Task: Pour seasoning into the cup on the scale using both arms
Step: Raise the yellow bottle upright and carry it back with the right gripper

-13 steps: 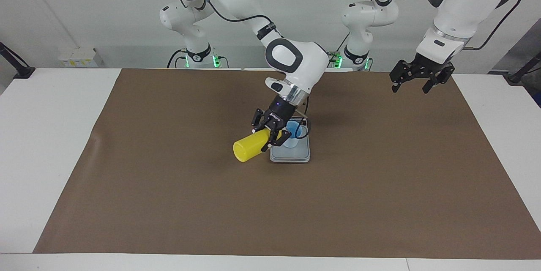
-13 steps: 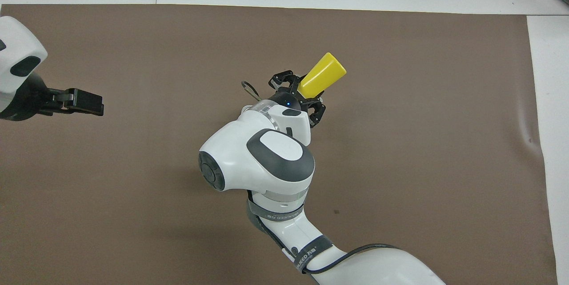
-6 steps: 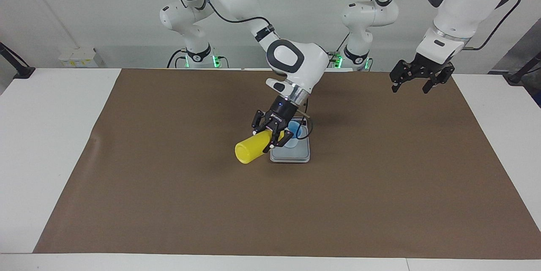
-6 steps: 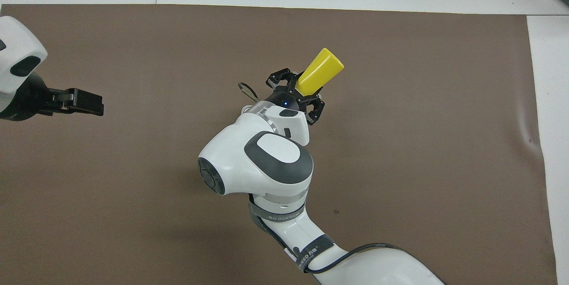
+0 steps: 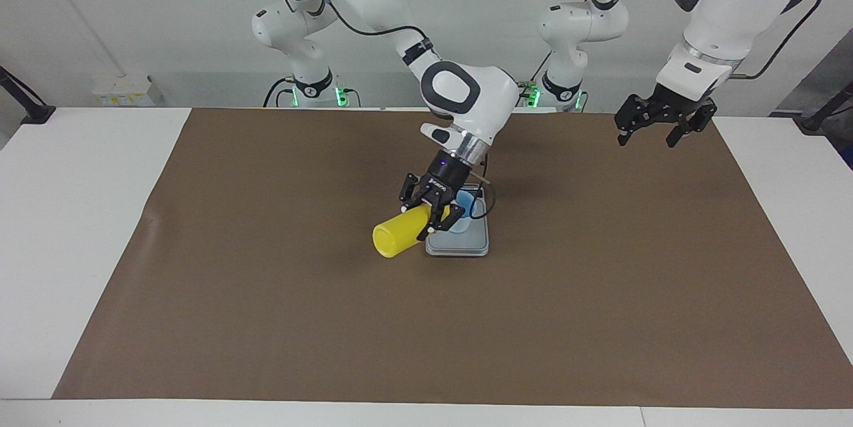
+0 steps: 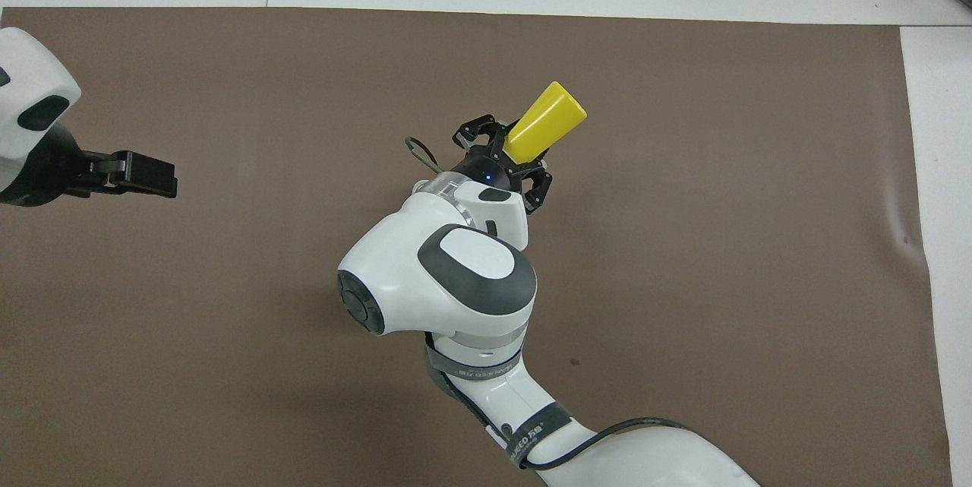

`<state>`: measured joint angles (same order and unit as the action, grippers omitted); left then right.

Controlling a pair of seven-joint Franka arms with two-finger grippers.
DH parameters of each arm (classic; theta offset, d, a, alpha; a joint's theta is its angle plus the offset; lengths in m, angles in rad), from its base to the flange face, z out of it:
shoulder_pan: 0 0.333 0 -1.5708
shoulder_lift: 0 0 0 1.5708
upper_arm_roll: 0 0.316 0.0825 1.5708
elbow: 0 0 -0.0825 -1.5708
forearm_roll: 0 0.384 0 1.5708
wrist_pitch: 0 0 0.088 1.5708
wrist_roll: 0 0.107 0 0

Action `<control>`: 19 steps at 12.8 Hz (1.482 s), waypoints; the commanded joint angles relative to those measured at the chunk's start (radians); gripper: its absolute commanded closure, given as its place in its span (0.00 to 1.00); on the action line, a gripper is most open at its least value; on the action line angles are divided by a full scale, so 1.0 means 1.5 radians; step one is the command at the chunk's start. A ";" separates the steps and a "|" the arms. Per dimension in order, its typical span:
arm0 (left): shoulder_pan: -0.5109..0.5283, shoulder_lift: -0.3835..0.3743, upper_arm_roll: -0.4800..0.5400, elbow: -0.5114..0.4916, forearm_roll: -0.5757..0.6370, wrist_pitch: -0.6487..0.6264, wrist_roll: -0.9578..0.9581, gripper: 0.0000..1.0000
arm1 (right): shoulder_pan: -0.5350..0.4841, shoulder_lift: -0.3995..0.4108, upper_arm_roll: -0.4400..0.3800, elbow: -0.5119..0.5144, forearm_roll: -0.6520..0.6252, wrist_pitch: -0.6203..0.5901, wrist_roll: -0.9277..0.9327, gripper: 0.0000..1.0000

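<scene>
My right gripper [image 5: 432, 212] is shut on the seasoning [image 5: 398, 234], a yellow squeeze bottle held tipped nearly flat. Its base points toward the right arm's end of the table and its nozzle end sits at the rim of the cup [image 5: 464, 206]. This small light blue cup stands on the silver-grey scale [image 5: 460, 246] in the middle of the brown mat. In the overhead view the seasoning [image 6: 547, 117] sticks out past the right gripper [image 6: 505, 160], and that arm hides the cup and scale. My left gripper [image 5: 656, 127] [image 6: 144, 174] waits open, raised over the mat's left-arm end.
A brown mat [image 5: 266, 320] covers most of the white table [image 5: 60, 214]. A thin dark cable loop [image 6: 424, 155] sticks out from the right arm's wrist. A small white box [image 5: 123, 89] stands off the mat near the right arm's base.
The right gripper has shifted the tipped bottle slightly toward the cup and a little upward. The left arm has stayed still.
</scene>
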<state>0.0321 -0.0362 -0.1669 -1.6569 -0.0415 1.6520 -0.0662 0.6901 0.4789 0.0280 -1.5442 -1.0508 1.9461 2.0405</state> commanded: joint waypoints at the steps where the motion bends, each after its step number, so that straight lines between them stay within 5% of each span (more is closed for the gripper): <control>1: 0.007 -0.017 0.000 -0.014 -0.011 -0.006 0.005 0.00 | -0.028 -0.038 0.005 -0.005 0.037 0.014 0.006 1.00; 8: 0.007 -0.016 0.000 -0.014 -0.011 -0.006 0.005 0.00 | -0.111 -0.120 0.005 -0.012 0.273 0.037 0.002 1.00; 19: 0.007 -0.016 0.000 -0.014 -0.011 -0.006 0.005 0.00 | -0.298 -0.192 0.005 -0.027 0.778 0.002 -0.121 1.00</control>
<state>0.0321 -0.0362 -0.1668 -1.6569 -0.0415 1.6520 -0.0662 0.2911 0.2193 0.0224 -1.5503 0.0239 1.9590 1.8749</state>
